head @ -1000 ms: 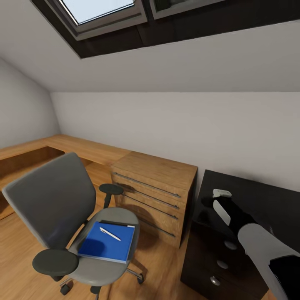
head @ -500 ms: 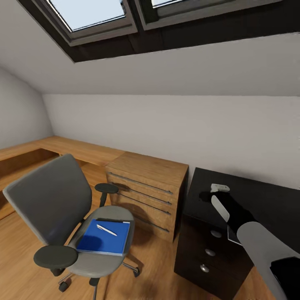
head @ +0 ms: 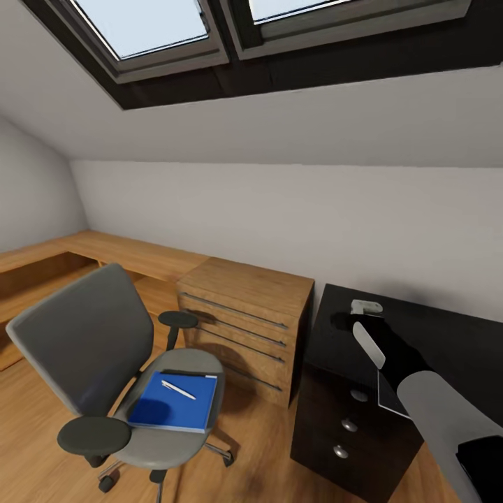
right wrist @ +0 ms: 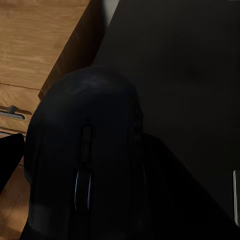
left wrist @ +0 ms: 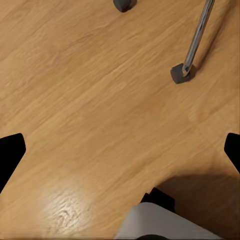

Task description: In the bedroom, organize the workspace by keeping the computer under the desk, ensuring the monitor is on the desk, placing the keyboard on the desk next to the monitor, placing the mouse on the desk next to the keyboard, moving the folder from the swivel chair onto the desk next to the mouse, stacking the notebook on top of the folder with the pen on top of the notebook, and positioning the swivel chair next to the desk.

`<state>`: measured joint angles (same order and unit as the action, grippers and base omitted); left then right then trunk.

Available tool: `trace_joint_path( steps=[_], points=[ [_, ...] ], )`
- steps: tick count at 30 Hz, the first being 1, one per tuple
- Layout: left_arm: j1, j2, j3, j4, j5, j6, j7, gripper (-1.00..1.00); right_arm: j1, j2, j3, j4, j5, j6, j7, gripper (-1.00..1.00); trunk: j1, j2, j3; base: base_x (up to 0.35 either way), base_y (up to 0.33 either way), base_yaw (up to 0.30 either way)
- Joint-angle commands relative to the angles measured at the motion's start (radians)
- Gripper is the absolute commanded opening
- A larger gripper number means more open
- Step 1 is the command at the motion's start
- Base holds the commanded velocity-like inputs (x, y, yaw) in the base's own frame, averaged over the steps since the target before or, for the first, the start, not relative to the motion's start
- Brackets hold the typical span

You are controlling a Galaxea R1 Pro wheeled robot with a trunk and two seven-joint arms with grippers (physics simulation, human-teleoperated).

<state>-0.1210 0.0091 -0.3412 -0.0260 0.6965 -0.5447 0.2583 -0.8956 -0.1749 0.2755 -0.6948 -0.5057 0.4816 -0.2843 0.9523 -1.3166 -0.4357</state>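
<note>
Right gripper (head: 347, 323) is out over the black desk (head: 447, 342), above the black drawer unit (head: 349, 426) that stands under the desk's near end. In the right wrist view a dark rounded mouse (right wrist: 85, 165) sits close against the camera, between the fingers. Judged held: the right gripper is closed around the mouse. Contact pads themselves are too dark to make out.

Left gripper: the two dark finger tips sit at opposite edges of the left wrist view, so it is spread wide and carries nothing. It looks down on the wood floor (left wrist: 90, 100), with a chrome leg and castor (left wrist: 180, 73) of the swivel chair nearby.

Key relation for the coming move: the desk top lies directly beneath the mouse, so the placing is a short lowering, not a reach. Keyboard and monitor are not identifiable here, so I cannot tell which way along the desk "next to the keyboard" lies.

Other task items, relative to the desk: the swivel chair (head: 91, 349) stands well off the desk's near end, in front of the wooden drawer chest (head: 244, 314) and to its left. The blue folder (head: 173, 402) lies flat on its seat, with a pale pen (head: 178, 389) on top.

No readable brands, labels or writing anywhere.
</note>
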Motion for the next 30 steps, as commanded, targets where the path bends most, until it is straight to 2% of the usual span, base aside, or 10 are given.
trace_joint_path(
  steps=[1,12,21,24,27,30],
  points=[
    [0.0,0.0,-0.009,-0.002,0.0,0.006,0.009,1.0,0.0,-0.002,0.007,-0.003,-0.014,0.001,-0.012,-1.0,-0.004,0.007,0.002,0.0,0.0,0.0],
    [0.0,-0.002,-0.009,-0.003,-0.001,0.015,0.008,1.0,0.003,-0.004,0.006,-0.016,-0.013,0.008,-0.012,-1.0,-0.046,0.084,0.037,0.0,0.0,-0.011],
    [0.0,-0.01,-0.01,-0.021,-0.004,0.038,-0.01,1.0,0.003,-0.005,0.003,-0.017,-0.014,0.009,-0.012,-1.0,-0.081,0.147,0.068,0.0,0.0,-0.234],
    [0.0,-0.01,-0.015,-0.025,-0.012,0.157,-0.082,1.0,0.003,-0.005,0.004,-0.017,-0.014,0.009,-0.012,-1.0,-0.092,0.168,0.078,0.0,0.0,-0.281],
    [0.0,-0.007,-0.017,-0.044,-0.023,0.256,-0.126,1.0,0.003,-0.005,0.004,-0.017,-0.014,0.009,-0.012,-1.0,-0.104,0.189,0.089,0.0,0.0,-0.284],
    [0.0,-0.007,-0.017,-0.055,-0.027,0.294,-0.14,1.0,0.003,-0.005,0.004,-0.017,-0.014,0.009,-0.012,-1.0,-0.115,0.21,0.099,0.0,0.0,-0.284]
  ],
)
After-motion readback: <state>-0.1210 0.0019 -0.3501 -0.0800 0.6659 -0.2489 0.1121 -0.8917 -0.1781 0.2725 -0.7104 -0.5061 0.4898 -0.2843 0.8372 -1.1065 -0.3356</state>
